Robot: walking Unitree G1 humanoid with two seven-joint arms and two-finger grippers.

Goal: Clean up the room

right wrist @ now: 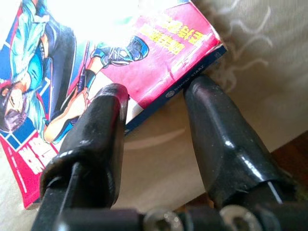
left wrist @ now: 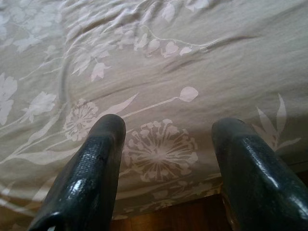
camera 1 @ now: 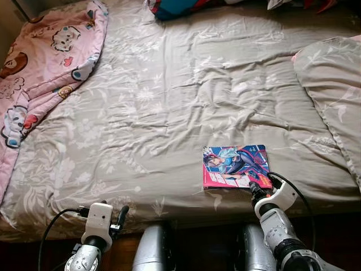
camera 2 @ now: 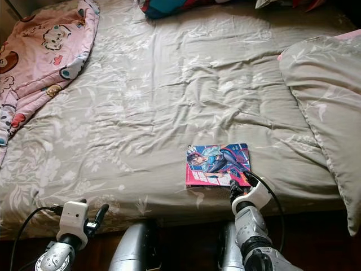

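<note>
A comic book (camera 1: 236,165) with a red, blue and pink cover lies flat on the grey-green floral duvet (camera 1: 169,101), close to the bed's front edge on the right. My right gripper (right wrist: 156,94) is open at the book's near right corner. One finger (right wrist: 103,120) rests over the cover and the other sits at the book's edge. In the left eye view my right gripper (camera 1: 254,191) touches that corner. My left gripper (left wrist: 166,127) is open over the duvet's front edge on the left, with nothing between its fingers.
A pink cartoon blanket (camera 1: 45,56) is bunched at the far left of the bed. A large pillow (camera 1: 333,90) in matching fabric lies at the right. Colourful items (camera 1: 175,7) sit at the far edge. Dark wooden floor (camera 1: 197,243) runs below the bed's front.
</note>
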